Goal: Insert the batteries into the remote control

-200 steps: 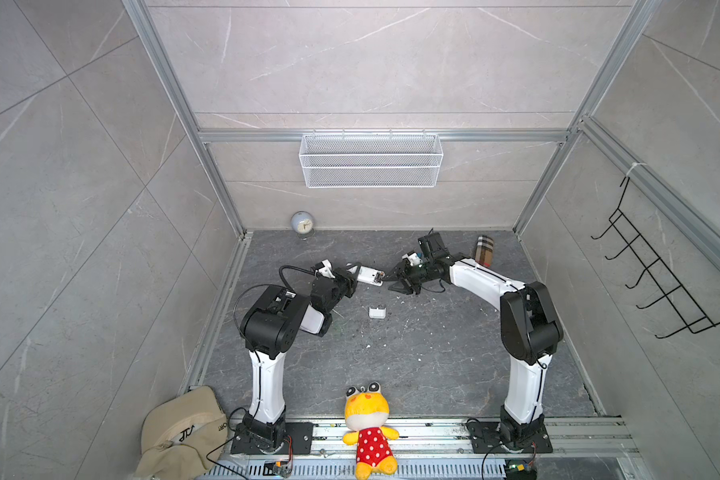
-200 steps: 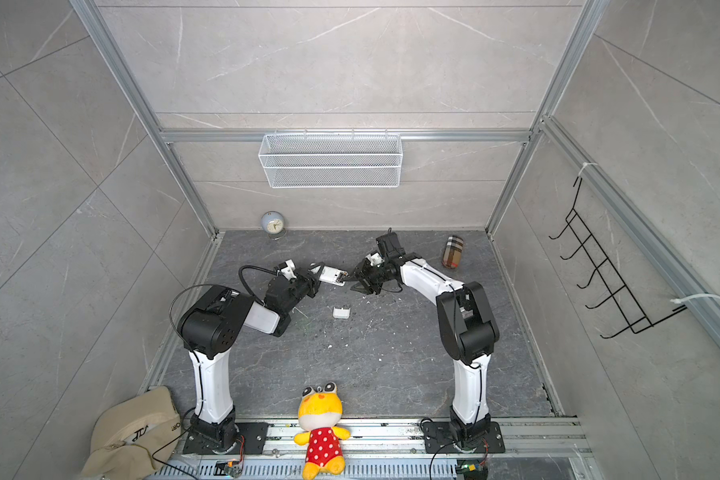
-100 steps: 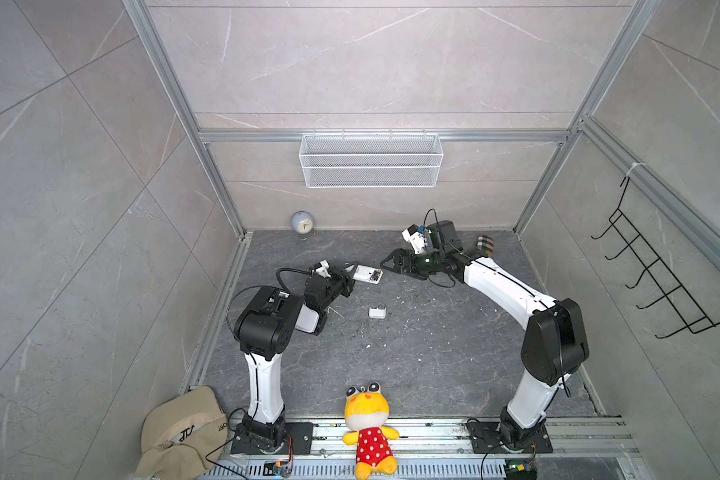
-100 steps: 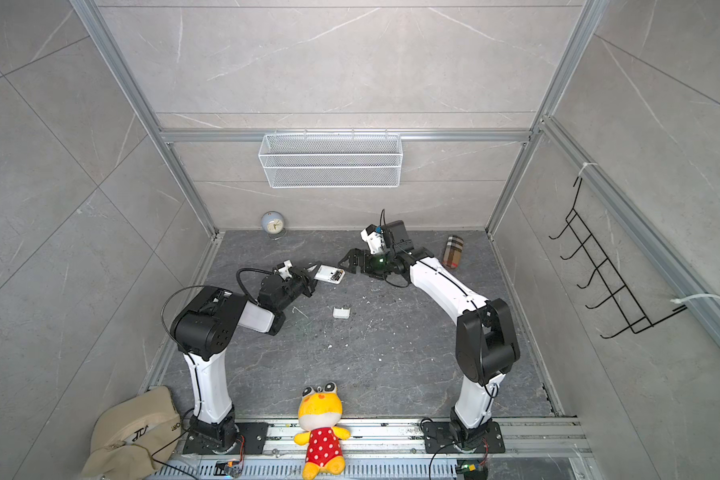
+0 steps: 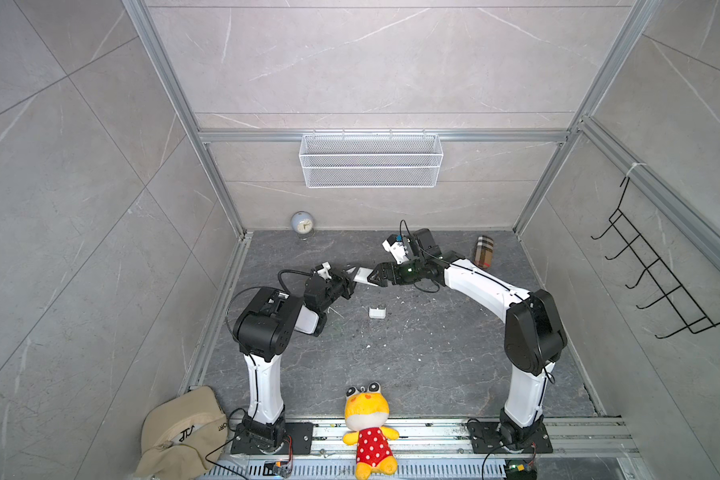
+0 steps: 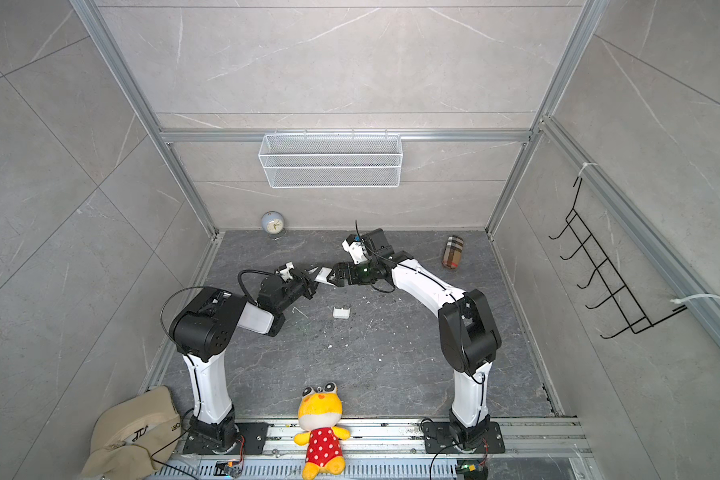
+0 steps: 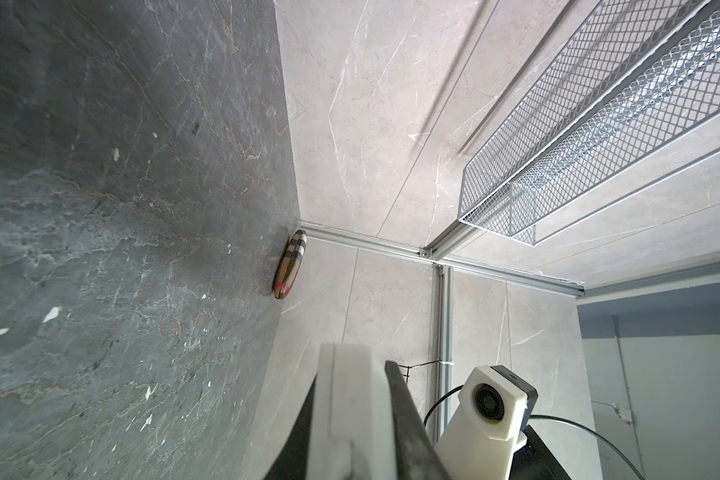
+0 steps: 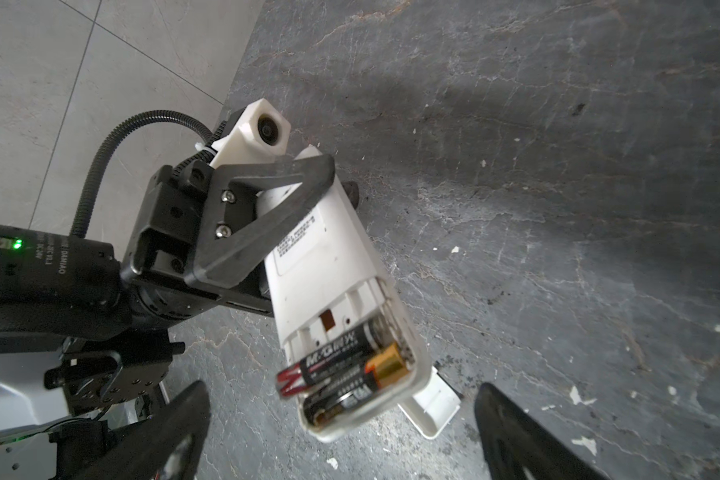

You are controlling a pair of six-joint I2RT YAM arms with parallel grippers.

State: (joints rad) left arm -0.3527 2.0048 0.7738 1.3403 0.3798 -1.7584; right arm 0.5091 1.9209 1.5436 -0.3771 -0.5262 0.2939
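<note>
Grey tile walls stand round a dark stone desk (image 5: 391, 353). On the back wall hangs a wire basket (image 5: 371, 160). Two arms meet over the far part of the desk, and a checked pouch (image 5: 484, 252) lies by the back wall.

The left claw (image 5: 347, 283) pinches the remote (image 5: 362, 275) and holds it up off the desk. The right claw (image 5: 378, 277) is spread wide, with one finger on each side of the remote's open end, not touching it. A small white cover (image 5: 377, 312) lies on the desk close by.

Only the right wrist view looks into the open slot. Both batteries (image 8: 346, 374) are in it, side by side, and the upper one's red end pokes out over the edge. In both top views the remote is just a white bit between the claws. The left wrist view shows it edge-on.
</note>
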